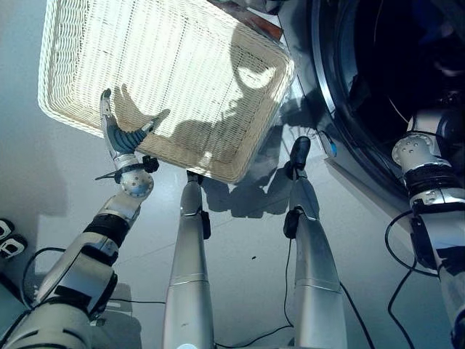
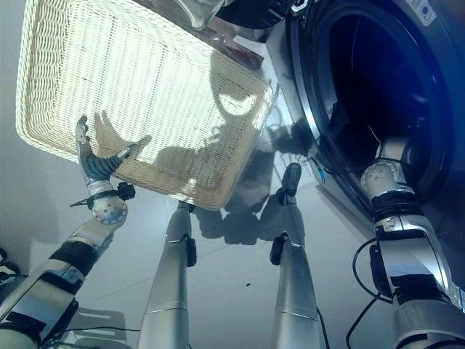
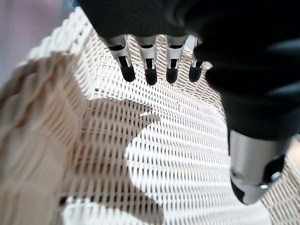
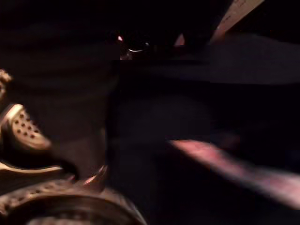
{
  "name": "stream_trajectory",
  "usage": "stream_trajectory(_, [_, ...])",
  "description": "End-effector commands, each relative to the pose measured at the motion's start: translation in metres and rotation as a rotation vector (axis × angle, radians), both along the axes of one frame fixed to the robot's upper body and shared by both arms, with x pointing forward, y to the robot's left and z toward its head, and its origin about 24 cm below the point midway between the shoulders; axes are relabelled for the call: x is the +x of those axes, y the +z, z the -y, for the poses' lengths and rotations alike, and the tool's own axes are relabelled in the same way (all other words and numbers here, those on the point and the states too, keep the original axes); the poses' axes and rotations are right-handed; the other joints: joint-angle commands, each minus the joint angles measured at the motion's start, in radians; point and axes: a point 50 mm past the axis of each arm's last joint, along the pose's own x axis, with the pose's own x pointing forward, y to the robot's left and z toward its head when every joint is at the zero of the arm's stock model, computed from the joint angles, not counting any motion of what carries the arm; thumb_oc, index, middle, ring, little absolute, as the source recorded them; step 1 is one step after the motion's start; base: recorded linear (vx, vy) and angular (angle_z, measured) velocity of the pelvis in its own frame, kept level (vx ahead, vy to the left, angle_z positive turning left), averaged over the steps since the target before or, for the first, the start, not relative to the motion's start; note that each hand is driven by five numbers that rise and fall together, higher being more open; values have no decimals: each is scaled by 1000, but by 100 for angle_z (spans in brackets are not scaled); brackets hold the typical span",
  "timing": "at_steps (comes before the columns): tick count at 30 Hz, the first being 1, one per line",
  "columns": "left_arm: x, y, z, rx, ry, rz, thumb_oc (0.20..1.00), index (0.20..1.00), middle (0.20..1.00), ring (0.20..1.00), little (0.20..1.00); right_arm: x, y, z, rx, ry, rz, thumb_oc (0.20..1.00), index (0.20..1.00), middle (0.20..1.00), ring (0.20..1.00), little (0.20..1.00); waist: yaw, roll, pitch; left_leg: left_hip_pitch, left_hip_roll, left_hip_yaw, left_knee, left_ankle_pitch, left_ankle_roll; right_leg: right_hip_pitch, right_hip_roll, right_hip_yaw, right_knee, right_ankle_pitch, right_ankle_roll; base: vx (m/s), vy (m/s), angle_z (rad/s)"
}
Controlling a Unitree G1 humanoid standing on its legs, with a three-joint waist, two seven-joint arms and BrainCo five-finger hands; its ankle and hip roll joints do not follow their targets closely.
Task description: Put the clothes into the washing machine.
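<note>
The wicker basket (image 1: 174, 65) sits on the floor (image 1: 51, 182) with nothing lying in it that the views show: only bare weave and shadows. The left hand (image 1: 116, 131) hovers over the basket's near rim with its fingers (image 3: 150, 70) straight and spread, holding nothing. The right arm reaches into the dark round mouth of the washing machine (image 2: 378, 87), just beside the basket, and the right hand is hidden inside the drum; its fingers are partly spread and opening, but I cannot tell whether it grips any cloth. The right wrist view is dark, showing part of the perforated drum (image 4: 26, 131) and little else; no garment can be made out there for certain.

Judging by the bare basket and the arm in the drum, the step in hand is the delivery itself: the clothes are most likely inside the machine or being let go there. The next move would call for releasing whatever is held well inside the drum, then drawing the right arm back out clear of the door rim without dragging cloth along.
</note>
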Motion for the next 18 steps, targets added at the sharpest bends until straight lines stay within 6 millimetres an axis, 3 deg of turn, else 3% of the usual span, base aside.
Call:
stream_trajectory(1, [-5, 7, -18, -22, 49, 34, 1000, 1000, 1000, 1000, 1000, -80, 89, 70, -300, -322, 84, 1000, 1000, 1000, 1000, 1000, -22, -37, -16, 63, -43, -42, -38, -8, 71, 58, 18, -45, 105, -69, 85, 19, -28, 4])
stream_trajectory(5, [-2, 5, -9, -15, 26, 25, 1000, 1000, 1000, 1000, 1000, -48, 80, 54, -494, -332, -382, 1000, 1000, 1000, 1000, 1000, -7, -24, -16, 50, -65, -52, -31, -7, 80, 45, 17, -44, 109, -67, 81, 11, -11, 2])
stream_trajectory(8, [0, 8, -5, -7, 15, 22, 1000, 1000, 1000, 1000, 1000, -30, 71, 48, -598, -316, -632, 1000, 1000, 1000, 1000, 1000, 3, -22, -16, 38, -69, -53, -19, -9, 87, 37, 15, -50, 114, -67, 78, 5, -15, 0])
stream_trajectory(11, [3, 11, 0, 0, -4, 27, 1000, 1000, 1000, 1000, 1000, -23, 66, 44, -653, -341, -727, 1000, 1000, 1000, 1000, 1000, 9, -13, -16, 28, -73, -54, -12, -11, 93, 28, 13, -56, 122, -69, 78, 11, -38, 2])
stream_trajectory(13, [6, 14, 8, 10, -21, 34, 1000, 1000, 1000, 1000, 1000, -15, 69, 29, -783, -457, -832, 1000, 1000, 1000, 1000, 1000, 14, -3, -16, 22, -81, -52, -14, -11, 98, 22, 8, -59, 122, -67, 80, 1, -13, 2])
stream_trajectory(16, [7, 14, 16, 7, -37, 48, 1000, 1000, 1000, 1000, 1000, -7, 75, -1, -919, -581, -852, 1000, 1000, 1000, 1000, 1000, 16, 11, -16, 10, -86, -48, -12, -14, 102, 9, 2, -59, 124, -68, 83, -4, -4, 4])
stream_trajectory(18, [7, 15, 17, 5, -39, 50, 1000, 1000, 1000, 1000, 1000, -6, 75, -4, -934, -585, -850, 1000, 1000, 1000, 1000, 1000, 15, 12, -16, 8, -86, -47, -11, -15, 102, 6, 1, -58, 125, -69, 84, 0, 0, 0])
